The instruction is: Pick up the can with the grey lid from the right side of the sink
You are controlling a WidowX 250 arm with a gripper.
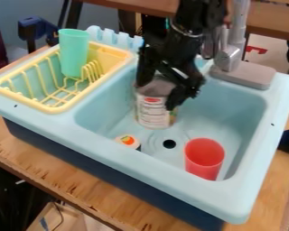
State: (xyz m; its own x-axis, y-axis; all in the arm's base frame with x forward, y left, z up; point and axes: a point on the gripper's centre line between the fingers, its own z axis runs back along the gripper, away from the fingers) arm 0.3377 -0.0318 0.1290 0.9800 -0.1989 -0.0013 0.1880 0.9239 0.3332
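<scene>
Pale-blue sink (128,161), black claw (158,95) at can (153,115), can's top partly hidden, grip unclear

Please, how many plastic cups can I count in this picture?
2. One is a mint-green plastic cup, upright in the yellow dish rack; the other is a red plastic cup, inside the light-blue toy sink.

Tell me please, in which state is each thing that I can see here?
Tool: fingers apart, astride the can; firm grip unclear
Labelled tin can: upright, in the toy sink
Red cup: upright, mouth uncovered
Green cup: upright, in the dish rack
Yellow dish rack: holding the green cup
Drain hole: uncovered
</scene>
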